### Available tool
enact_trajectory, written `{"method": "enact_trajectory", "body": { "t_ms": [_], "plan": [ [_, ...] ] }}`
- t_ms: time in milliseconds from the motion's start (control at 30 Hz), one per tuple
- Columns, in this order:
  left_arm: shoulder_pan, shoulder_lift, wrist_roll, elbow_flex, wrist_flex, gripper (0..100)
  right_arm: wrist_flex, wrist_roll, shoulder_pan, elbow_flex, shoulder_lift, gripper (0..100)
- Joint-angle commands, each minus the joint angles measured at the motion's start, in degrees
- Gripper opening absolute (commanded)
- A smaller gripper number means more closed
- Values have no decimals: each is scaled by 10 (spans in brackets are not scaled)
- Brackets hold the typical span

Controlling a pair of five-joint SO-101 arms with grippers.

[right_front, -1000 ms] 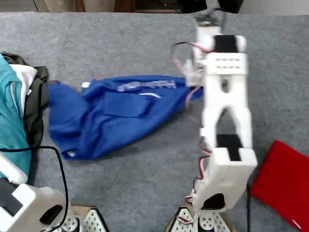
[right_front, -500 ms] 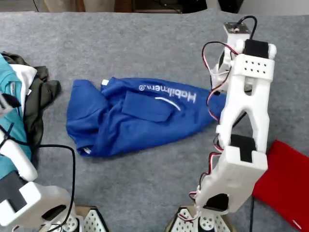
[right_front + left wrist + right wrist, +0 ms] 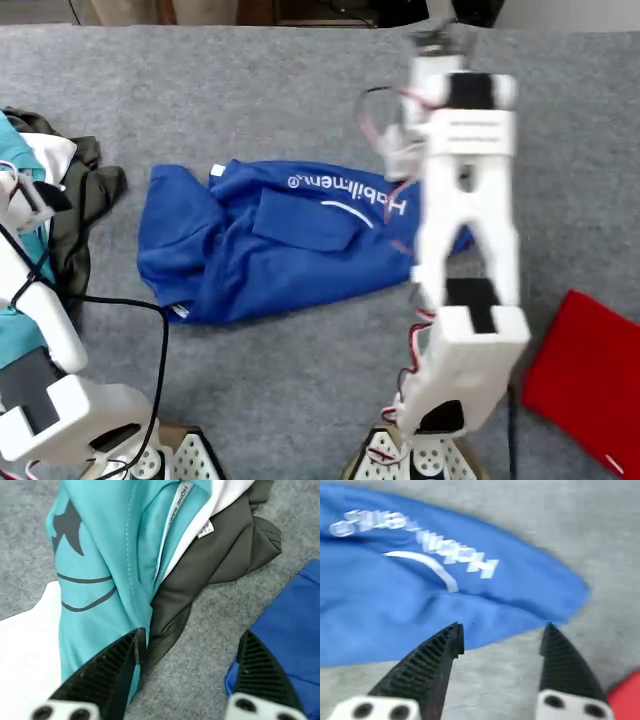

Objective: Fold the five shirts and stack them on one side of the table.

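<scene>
Strips of grey tabletop (image 3: pixel 250 90) run along the far edge and between the blue shirt (image 3: pixel 290 240), crumpled mid-table, and the teal, white and dark pile (image 3: pixel 30 230) at the left edge. My left tool (image 3: pixel 192 639) hangs wide open over the edge of that pile, gripping nothing. My right tool (image 3: pixel 503 628) is spread open above the blue shirt's right-hand hem, and a red shirt (image 3: pixel 590 385) lies at the near right edge.

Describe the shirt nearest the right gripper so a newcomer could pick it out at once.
On the grey table, look to the middle, between the heap of shirts at the left edge and the red shirt on the right. There lies the blue shirt, crumpled and alone. It alone is blue, with white lettering and a white curved stroke.
</scene>
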Motion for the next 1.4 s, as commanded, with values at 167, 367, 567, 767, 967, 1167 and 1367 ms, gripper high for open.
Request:
{"method": "enact_trajectory", "body": {
  "t_ms": [167,367,567,767,967,1167,1367],
  "plan": [
    [9,-24,5,36,2,300,-19,-186,-123,61,34,55],
    [10,-22,5,67,1,300,7,-250,-103,82,87,203],
    [6,-25,4,86,1,300,-4,-292,-123,85,100,234],
    [5,-25,1,82,1,300,-26,-345,-169,88,132,148],
    [5,-25,1,86,1,300,-32,-345,-168,83,193,117],
    [4,-25,1,86,1,300,-28,-344,-127,65,181,117],
    [5,-25,0,86,1,300,-31,-344,-103,65,160,118]
  ]
}}
